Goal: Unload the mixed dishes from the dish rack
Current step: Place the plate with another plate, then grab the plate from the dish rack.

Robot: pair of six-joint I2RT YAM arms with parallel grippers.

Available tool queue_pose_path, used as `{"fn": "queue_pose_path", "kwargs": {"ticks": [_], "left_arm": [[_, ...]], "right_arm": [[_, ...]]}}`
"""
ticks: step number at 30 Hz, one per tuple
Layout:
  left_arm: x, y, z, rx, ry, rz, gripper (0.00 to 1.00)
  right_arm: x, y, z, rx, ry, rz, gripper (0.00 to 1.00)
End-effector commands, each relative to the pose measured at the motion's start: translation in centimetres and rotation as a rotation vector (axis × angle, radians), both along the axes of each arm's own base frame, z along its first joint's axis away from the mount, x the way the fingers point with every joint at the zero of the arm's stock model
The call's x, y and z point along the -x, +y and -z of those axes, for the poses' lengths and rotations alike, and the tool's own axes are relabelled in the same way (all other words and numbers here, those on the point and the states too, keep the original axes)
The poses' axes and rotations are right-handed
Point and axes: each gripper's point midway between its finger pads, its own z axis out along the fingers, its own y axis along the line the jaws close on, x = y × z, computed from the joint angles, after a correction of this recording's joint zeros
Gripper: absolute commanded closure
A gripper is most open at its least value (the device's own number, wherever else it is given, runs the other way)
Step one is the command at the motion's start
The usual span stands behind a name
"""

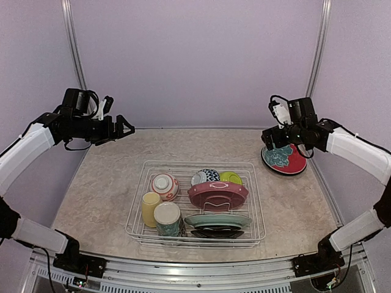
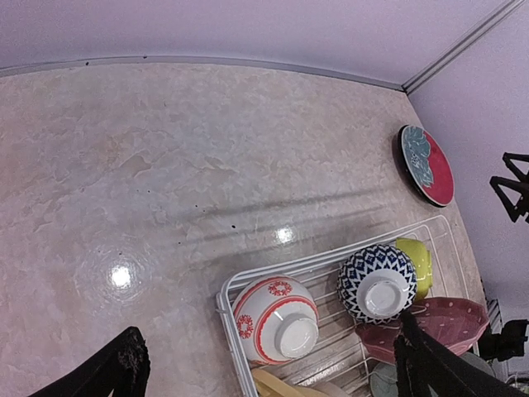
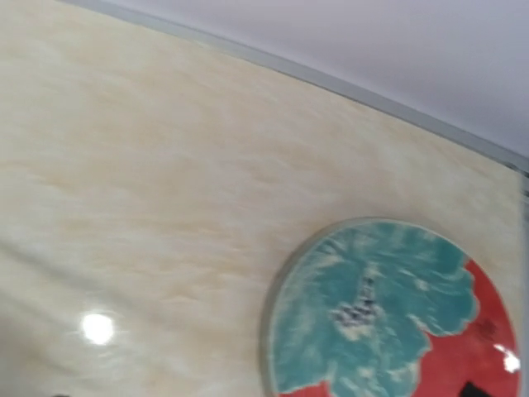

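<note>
- My left pincer (image 1: 126,129) is spread wide and grips nothing; it hangs above the far left corner of the counter (image 1: 104,183).
- My right pincer (image 1: 269,139) hangs over the left rim of a red plate with a teal flower (image 1: 286,160), which lies flat near the far right corner. Only its two tips show at the bottom of the wrist view, set far apart, so it is spread.
- The dish rack (image 1: 183,162) sits mid-counter, close to the near edge.
- In its far row, upside down: a red-patterned bowl (image 1: 164,185), a black-and-white bowl (image 1: 206,176) and a lime-green bowl (image 1: 231,177).
- A maroon plate (image 1: 218,194) stands on edge just behind a teal plate (image 1: 217,220) and a black plate (image 1: 217,232).
- In the near left part are a pale yellow mug (image 1: 150,209) and a floral cup (image 1: 168,218), side by side.
</note>
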Motion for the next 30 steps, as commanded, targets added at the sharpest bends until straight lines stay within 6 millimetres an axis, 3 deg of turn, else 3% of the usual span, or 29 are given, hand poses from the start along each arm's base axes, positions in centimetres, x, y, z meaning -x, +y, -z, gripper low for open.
{"fn": "queue_pose_path", "kwargs": {"ticks": [1, 10, 20, 30], "left_arm": [[0.3, -0.2, -1.2, 0.006, -0.023, 0.009, 0.01], [0.3, -0.2, -1.1, 0.003, -0.02, 0.005, 0.01], [0.2, -0.1, -0.9, -0.005, -0.017, 0.002, 0.01], [0.1, -0.1, -0.7, -0.011, -0.013, 0.0, 0.01]], "right_arm": [[3.3, 3.2, -3.1, -0.18, -0.045, -0.201, 0.0], [11.0, 8.9, -4.6, -0.323, 0.054, -0.643, 0.0], [19.5, 14.3, -6.3, -0.363, 0.103, -0.995, 0.0], [23.8, 16.8, -4.0, -0.337, 0.217, -1.084, 0.0]]}}
